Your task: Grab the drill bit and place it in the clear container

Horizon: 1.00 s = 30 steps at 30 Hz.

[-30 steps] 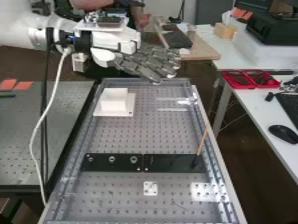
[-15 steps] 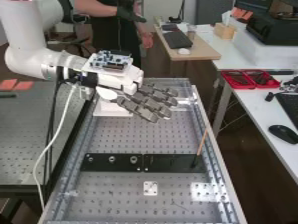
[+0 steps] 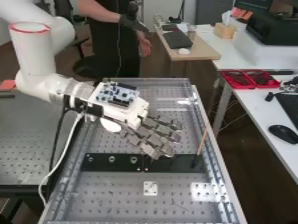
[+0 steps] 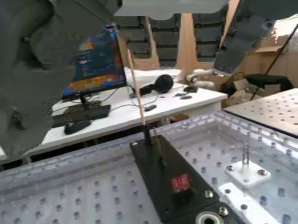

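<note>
Left of the table (image 3: 120, 192) lies a perforated side bench (image 3: 26, 130), with a white cable (image 3: 58, 155) looping down past its edge. On the table, the black holder (image 3: 103, 161) runs across, three round fittings at its left end; a small white plate (image 3: 151, 188) sits on the near side of it, and a wooden stick (image 3: 201, 142) rises at its right end. Farther right are red trays (image 3: 249, 80) and a mouse (image 3: 284, 133). What looks like the drill bit (image 4: 159, 145) stands slim and upright in the holder, just beside the stick, which could get in the way; it is below the robot hand (image 3: 154, 136), apart from it. The arm (image 3: 40, 55) reaches in from the upper left, the robot hand slanting down over the holder's middle, released, fingers extended and grasping nothing.
</note>
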Motion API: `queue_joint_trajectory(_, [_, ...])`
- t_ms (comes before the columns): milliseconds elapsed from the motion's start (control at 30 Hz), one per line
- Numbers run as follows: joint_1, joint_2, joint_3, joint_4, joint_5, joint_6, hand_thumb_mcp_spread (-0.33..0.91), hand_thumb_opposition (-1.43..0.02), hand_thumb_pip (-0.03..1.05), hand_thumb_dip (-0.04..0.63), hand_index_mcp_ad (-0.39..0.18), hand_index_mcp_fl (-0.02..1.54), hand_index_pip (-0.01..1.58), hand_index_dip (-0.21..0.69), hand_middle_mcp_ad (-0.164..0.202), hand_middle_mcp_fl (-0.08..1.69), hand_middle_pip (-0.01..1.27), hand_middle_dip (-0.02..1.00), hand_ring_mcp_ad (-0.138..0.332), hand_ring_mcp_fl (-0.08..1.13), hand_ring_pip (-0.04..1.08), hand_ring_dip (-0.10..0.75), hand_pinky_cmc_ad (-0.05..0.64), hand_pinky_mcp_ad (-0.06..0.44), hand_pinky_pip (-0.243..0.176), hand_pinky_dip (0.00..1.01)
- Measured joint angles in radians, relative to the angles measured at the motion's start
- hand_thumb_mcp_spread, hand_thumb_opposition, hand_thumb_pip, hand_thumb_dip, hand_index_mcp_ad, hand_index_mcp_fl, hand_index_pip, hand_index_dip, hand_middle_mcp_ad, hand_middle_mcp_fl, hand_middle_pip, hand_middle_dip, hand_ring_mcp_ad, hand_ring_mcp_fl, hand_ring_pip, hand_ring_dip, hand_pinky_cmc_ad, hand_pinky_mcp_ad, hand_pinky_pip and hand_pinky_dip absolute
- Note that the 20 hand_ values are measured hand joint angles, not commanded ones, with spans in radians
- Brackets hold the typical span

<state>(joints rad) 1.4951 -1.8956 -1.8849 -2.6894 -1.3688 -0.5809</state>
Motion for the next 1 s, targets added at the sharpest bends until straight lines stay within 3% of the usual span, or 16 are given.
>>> queue_joint_trajectory(300, [-0.057, -0.068, 0.048, 0.053, -0.016, 0.011, 0.29, -0.71, 0.57, 0.101, 0.054, 0.04, 0.24, 0.0, 0.138, 0.14, 0.13, 0.14, 0.265, 0.03, 0.08, 0.044, 0.333, 0.232, -0.124, 0.4])
queue_joint_trajectory(400, [-0.067, -0.08, 0.059, 0.07, -0.033, 0.011, 0.32, -0.73, 0.57, 0.138, 0.042, 0.04, 0.34, 0.0, 0.138, 0.15, 0.14, 0.22, 0.265, 0.03, 0.09, 0.065, 0.319, 0.232, -0.124, 0.4])
queue_joint_trajectory(467, [-0.074, -0.091, 0.074, 0.07, -0.051, 0.01, 0.32, -0.74, 0.62, 0.162, 0.03, 0.04, 0.39, 0.0, 0.138, 0.23, 0.14, 0.27, 0.265, 0.03, 0.08, 0.073, 0.316, 0.232, -0.124, 0.4])
queue_joint_trajectory(700, [-0.088, -0.116, 0.1, 0.08, -0.088, 0.015, 0.32, -0.77, 0.65, 0.223, 0.01, 0.04, 0.73, 0.0, 0.138, 0.25, 0.14, 0.41, 0.265, 0.03, 0.08, 0.087, 0.314, 0.232, -0.124, 0.4])
queue_joint_trajectory(733, [-0.089, -0.121, 0.107, 0.078, -0.092, 0.018, 0.32, -0.79, 0.7, 0.237, 0.009, 0.04, 0.81, 0.0, 0.141, 0.25, 0.14, 0.43, 0.265, 0.03, 0.08, 0.087, 0.314, 0.232, -0.124, 0.4])
queue_joint_trajectory(900, [-0.093, -0.141, 0.125, 0.076, -0.104, 0.025, 0.34, -0.81, 0.73, 0.281, 0.01, 0.04, 1.1, 0.016, 0.141, 0.25, 0.14, 0.46, 0.267, 0.03, 0.08, 0.087, 0.316, 0.229, -0.124, 0.4])
queue_joint_trajectory(1000, [-0.095, -0.151, 0.132, 0.085, -0.106, 0.029, 0.35, -0.82, 0.77, 0.311, 0.007, 0.04, 1.19, 0.037, 0.141, 0.25, 0.14, 0.48, 0.267, 0.02, 0.08, 0.087, 0.316, 0.229, -0.124, 0.4])
